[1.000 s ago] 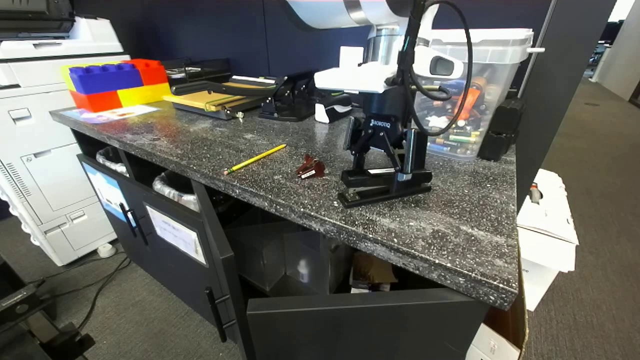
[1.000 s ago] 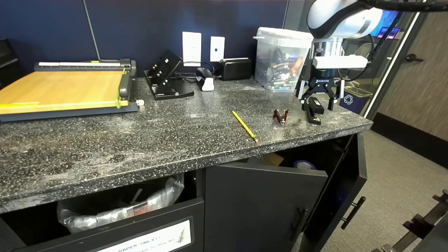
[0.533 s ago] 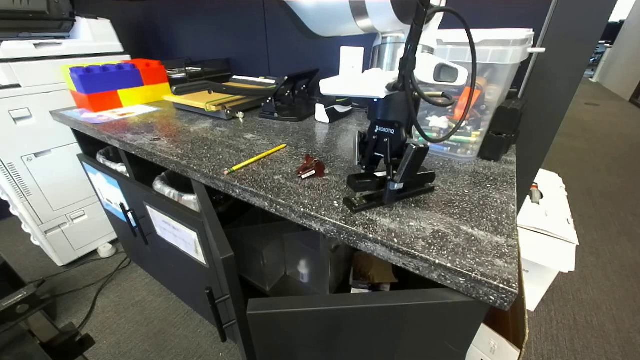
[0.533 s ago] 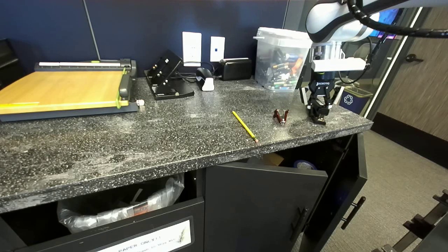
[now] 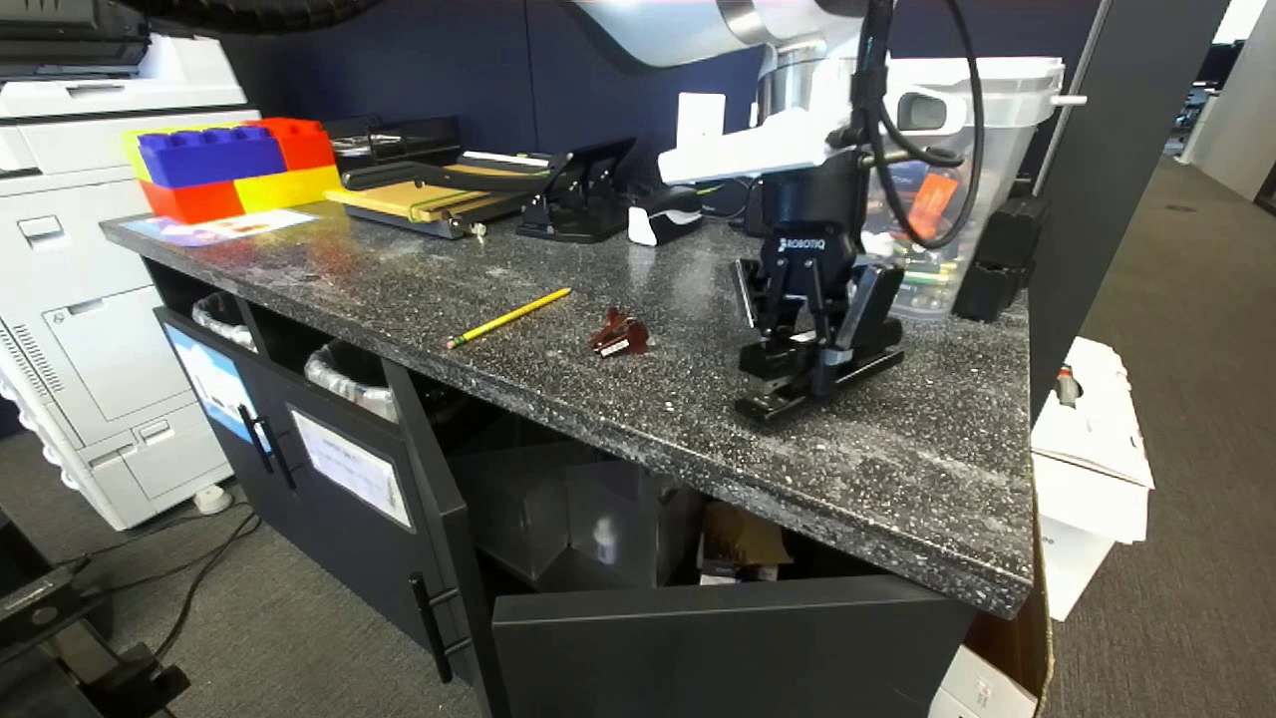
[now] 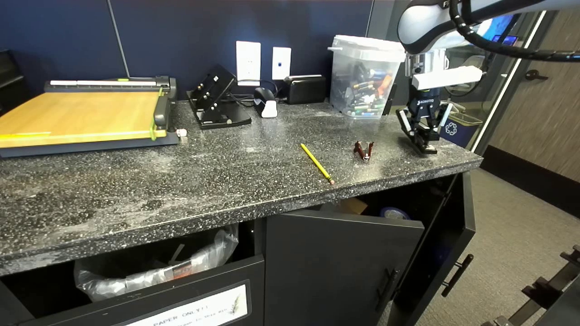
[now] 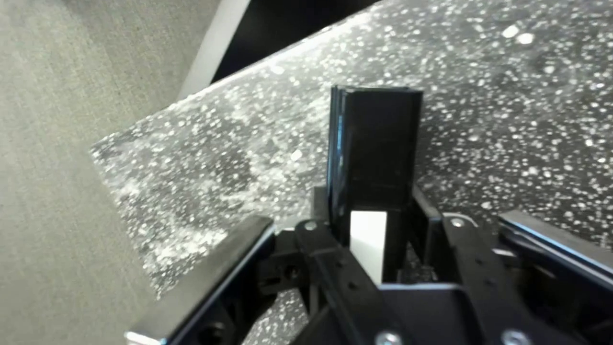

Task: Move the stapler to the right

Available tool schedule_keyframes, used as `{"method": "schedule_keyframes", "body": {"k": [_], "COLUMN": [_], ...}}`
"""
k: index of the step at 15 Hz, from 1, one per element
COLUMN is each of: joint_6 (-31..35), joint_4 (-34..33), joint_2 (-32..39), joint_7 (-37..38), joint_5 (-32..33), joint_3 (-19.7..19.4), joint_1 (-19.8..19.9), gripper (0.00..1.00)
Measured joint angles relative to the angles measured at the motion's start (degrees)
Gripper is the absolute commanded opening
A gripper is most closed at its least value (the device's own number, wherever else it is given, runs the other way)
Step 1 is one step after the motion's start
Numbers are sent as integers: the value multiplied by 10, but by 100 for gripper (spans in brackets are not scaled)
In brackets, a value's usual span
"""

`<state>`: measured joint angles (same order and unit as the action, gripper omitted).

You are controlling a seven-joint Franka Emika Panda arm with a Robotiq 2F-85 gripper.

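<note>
Mid wrist view, the long black stapler (image 7: 380,143) is gripped by the black two-fingered tool (image 7: 372,206); slow, level travel is advised.

Stapler (image 5: 770,362) partly hidden by the gripper (image 5: 809,361), arm (image 5: 793,80) cut off in both exterior views, printer (image 5: 110,249) cropped at left, clutter (image 6: 364,93) blurred in the far tub (image 6: 362,54), near sign (image 6: 195,312) cut off in an exterior view

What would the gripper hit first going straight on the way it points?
Likely the countertop: the gripper points roughly down, fingers closed on the stapler. Whether fingers or stapler would meet it first, or already touch it, isn't clear.
</note>
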<state>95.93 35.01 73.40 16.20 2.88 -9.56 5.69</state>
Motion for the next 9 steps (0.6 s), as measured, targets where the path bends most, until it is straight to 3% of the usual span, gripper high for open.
{"method": "schedule_keyframes", "body": {"k": [4,9], "joint_6": [-35,-37], "joint_4": [-36,-47], "joint_2": [0,16], "joint_7": [-121,-270], "joint_5": [53,64], "joint_3": [-14,-12], "joint_1": [11,15], "gripper": [16,16]}}
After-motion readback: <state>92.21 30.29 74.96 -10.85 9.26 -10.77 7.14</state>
